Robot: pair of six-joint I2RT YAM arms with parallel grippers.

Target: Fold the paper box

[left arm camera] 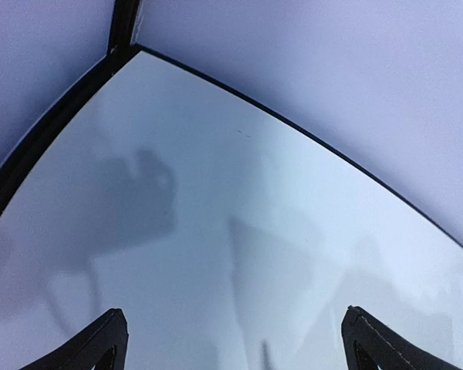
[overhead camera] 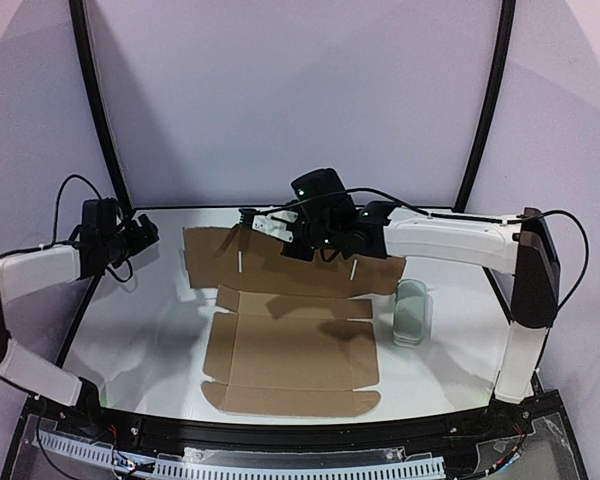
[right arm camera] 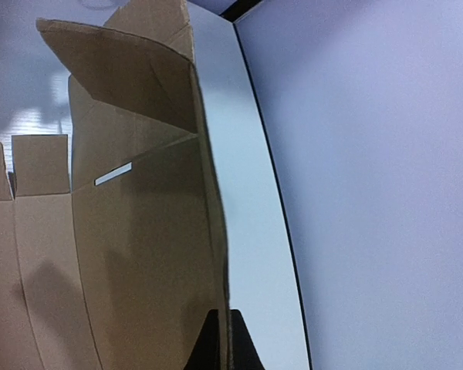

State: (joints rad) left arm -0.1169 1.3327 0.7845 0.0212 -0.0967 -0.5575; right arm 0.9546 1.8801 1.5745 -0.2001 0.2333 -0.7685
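Note:
The paper box [overhead camera: 290, 350] is a brown die-cut cardboard sheet lying mostly flat mid-table, its far panel [overhead camera: 280, 262] raised. My right gripper [overhead camera: 277, 226] reaches over that far panel. In the right wrist view my right gripper [right arm camera: 224, 317] is shut on the panel's thin edge, and the cardboard [right arm camera: 139, 254] stands upright to the left with a folded flap at its far end. My left gripper [overhead camera: 145, 236] hangs at the table's far left, apart from the box. In its own view the left gripper [left arm camera: 231, 317] is open over bare white table with nothing between its fingers.
A small pale grey-green oblong object [overhead camera: 412, 312] lies right of the box, beside the right arm. Black frame tubes [overhead camera: 100, 110] rise at the back corners. The table's black edge [left arm camera: 54, 131] runs close to the left gripper.

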